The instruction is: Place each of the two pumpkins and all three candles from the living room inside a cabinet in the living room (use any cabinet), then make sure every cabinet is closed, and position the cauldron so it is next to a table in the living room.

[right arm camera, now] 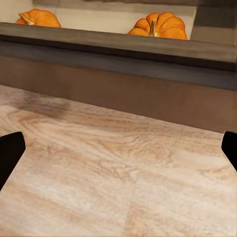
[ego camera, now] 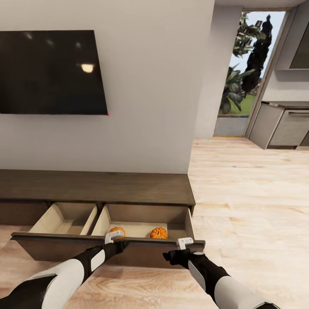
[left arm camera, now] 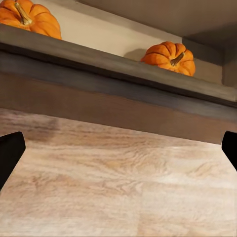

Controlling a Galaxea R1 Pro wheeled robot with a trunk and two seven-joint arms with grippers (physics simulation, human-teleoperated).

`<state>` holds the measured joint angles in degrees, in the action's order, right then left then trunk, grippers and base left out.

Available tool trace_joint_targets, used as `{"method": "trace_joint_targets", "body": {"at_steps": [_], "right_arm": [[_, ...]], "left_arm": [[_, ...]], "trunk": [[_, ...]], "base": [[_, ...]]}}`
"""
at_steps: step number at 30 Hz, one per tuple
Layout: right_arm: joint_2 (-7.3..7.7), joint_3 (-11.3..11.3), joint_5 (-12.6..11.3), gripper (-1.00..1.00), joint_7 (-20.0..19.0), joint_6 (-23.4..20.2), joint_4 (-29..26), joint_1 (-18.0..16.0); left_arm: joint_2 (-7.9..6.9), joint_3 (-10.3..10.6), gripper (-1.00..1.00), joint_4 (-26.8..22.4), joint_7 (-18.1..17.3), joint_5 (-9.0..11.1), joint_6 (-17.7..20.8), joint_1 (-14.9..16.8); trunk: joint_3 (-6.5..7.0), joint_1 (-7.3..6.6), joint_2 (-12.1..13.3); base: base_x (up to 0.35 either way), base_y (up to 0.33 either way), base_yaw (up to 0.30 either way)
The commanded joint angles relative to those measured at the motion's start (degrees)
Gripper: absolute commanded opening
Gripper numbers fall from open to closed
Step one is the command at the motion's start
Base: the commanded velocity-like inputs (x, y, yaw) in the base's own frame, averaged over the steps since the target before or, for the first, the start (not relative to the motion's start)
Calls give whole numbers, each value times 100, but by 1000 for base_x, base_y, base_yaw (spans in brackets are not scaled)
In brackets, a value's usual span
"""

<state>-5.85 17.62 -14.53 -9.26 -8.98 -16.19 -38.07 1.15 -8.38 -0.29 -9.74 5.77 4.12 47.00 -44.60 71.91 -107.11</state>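
Observation:
The long dark brown cabinet (ego camera: 94,186) stands against the wall with its wide drawer (ego camera: 64,249) pulled out over the floor. Two orange pumpkins (ego camera: 159,233) (ego camera: 117,231) lie in the drawer's right compartment, one partly behind my left wrist. Both pumpkins also appear over the drawer front in the left wrist view (left arm camera: 170,57) (left arm camera: 29,17) and the right wrist view (right arm camera: 160,25) (right arm camera: 39,19). My left gripper (ego camera: 122,245) (left arm camera: 118,150) and right gripper (ego camera: 171,256) (right arm camera: 118,150) hover just in front of the drawer front, both open and empty. Candles, cauldron and table are out of view.
A black TV (ego camera: 51,71) hangs on the wall above the cabinet. Light wooden floor (ego camera: 249,206) stretches to the right toward a glass door (ego camera: 249,64) and grey kitchen units (ego camera: 283,126). The drawer's left compartment (ego camera: 64,219) holds nothing.

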Motion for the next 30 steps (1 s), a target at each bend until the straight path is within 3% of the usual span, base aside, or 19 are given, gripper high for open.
{"method": "trace_joint_targets", "body": {"at_steps": [1,6,10,15,20,25,30], "right_arm": [[4,33,-59,100,3,38,-7,7],[5,31,-59,100,5,470,-7,139],[5,31,-59,100,10,692,-5,218],[5,31,-59,100,12,788,0,248],[5,31,-53,100,12,983,1,274],[5,31,-57,100,12,1049,52,280],[5,31,-59,100,12,1134,95,282]], "left_arm": [[2,-24,100,-2,-22,58,-46,-10],[6,-17,100,9,-35,-8,-405,-47],[8,-15,100,71,-29,-183,-514,-56],[66,-15,100,128,-16,-445,-559,-59],[171,-15,100,142,121,-592,-589,-96],[185,-8,100,142,300,-634,-595,-133],[191,-6,100,143,387,-821,-599,-145]], "trunk": [[-23,22,-44],[-113,132,-244],[-185,219,-405],[-274,329,-605],[-364,439,-806],[-454,549,-1006],[-544,659,-1207]], "base": [[0,0,0],[0,0,0],[0,0,0],[0,0,0],[0,0,0],[0,0,0],[0,0,0]]}}
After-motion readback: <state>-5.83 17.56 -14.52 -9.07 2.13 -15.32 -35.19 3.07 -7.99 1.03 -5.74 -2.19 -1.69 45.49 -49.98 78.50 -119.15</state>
